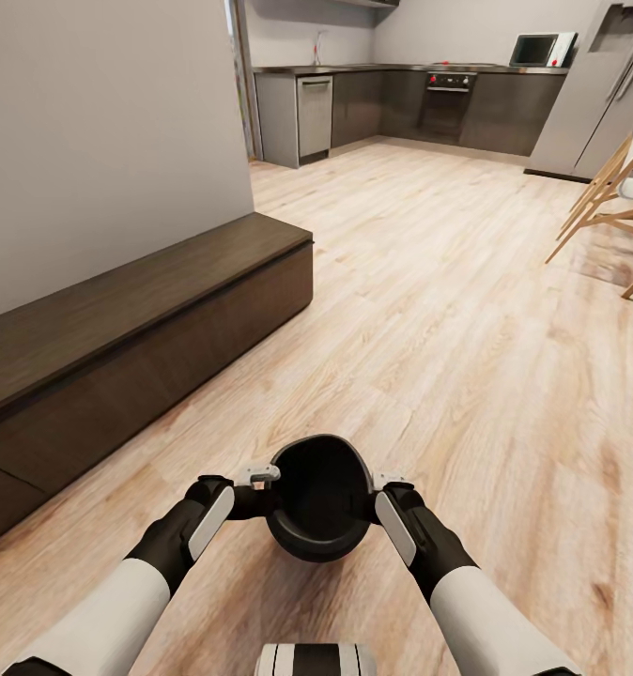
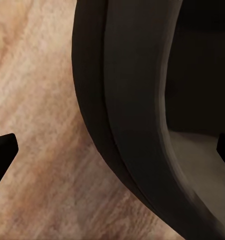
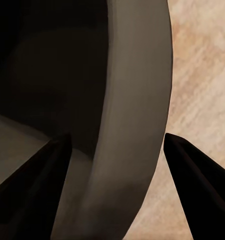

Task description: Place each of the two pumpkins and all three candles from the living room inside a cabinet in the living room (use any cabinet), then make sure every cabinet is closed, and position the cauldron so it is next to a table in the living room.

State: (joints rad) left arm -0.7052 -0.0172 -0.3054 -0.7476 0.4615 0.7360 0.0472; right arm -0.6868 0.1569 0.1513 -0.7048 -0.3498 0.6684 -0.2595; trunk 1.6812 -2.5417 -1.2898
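Cauldron [image 1: 318, 498] carried low in front of robot, over wood floor [image 1: 448, 329]. Left hand [image 1: 263, 477] open astride one rim side, right hand [image 1: 380, 486] straddling opposite rim wall. Cabinet [image 1: 119, 329] alongside at left, fronts look shut. Looks like cauldron step; next needs drive to find living-room worktop, set pot down beside it.

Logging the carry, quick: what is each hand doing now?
Left hand: open around the cauldron rim.
Right hand: shut on the opposite rim.

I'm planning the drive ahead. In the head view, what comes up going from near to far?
Cauldron held between the left gripper and right gripper → long dark cabinet → wooden chairs → kitchen counter.
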